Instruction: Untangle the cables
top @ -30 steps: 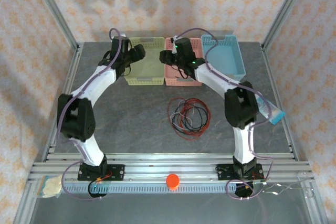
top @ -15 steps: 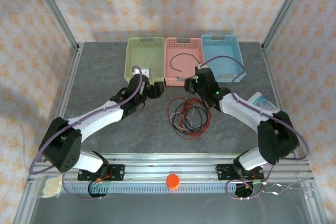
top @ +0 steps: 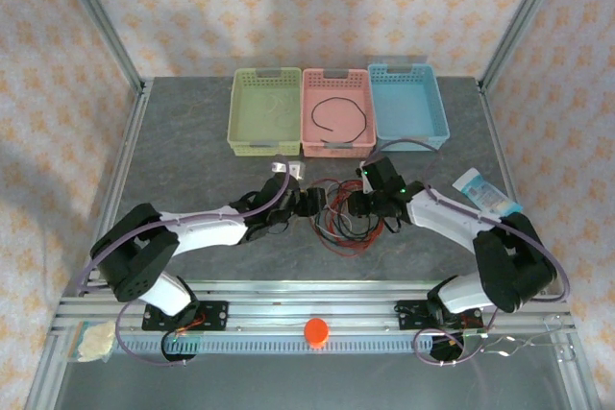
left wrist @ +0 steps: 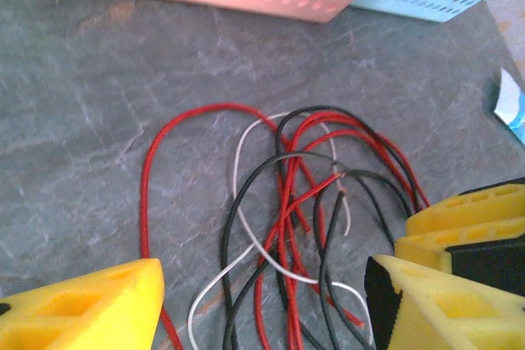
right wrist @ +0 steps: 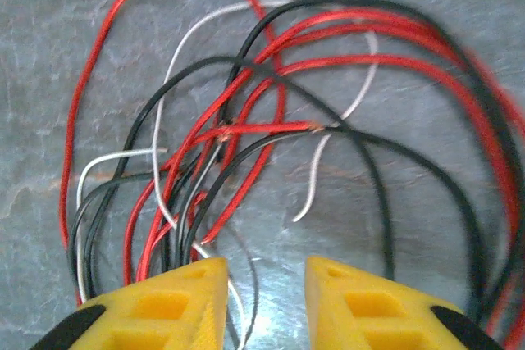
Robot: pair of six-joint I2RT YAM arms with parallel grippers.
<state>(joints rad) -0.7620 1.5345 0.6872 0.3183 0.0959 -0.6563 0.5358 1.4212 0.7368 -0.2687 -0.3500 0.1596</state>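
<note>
Since a second ago both arms have swung back from the baskets and dropped low over the table (top: 192, 160). The left gripper (top: 315, 204) now sits at the left edge of the cables (top: 346, 213) and the right gripper (top: 357, 204) at their right edge. The bundle of red, black and white wires lies where it lay before, mid-table, in front of the pink basket (top: 336, 149). A single black cable (top: 336, 112) rests inside that basket, with the green basket (top: 233, 127) and the blue basket (top: 405, 108) on either side of it.

In the left wrist view the left gripper (left wrist: 264, 284) is spread wide, several wire loops lying on the table between its yellow fingers. In the right wrist view the right gripper (right wrist: 267, 272) has a narrow gap between its fingers, bare table showing through it and wires running just beside its left finger; it pinches nothing.

A blue-and-white packet (top: 485, 194) lies on the right of the table; its print is too small to read.

The surface is grey and stone-veined, framed by aluminium rails, with walls of pale orange flower pattern
</note>
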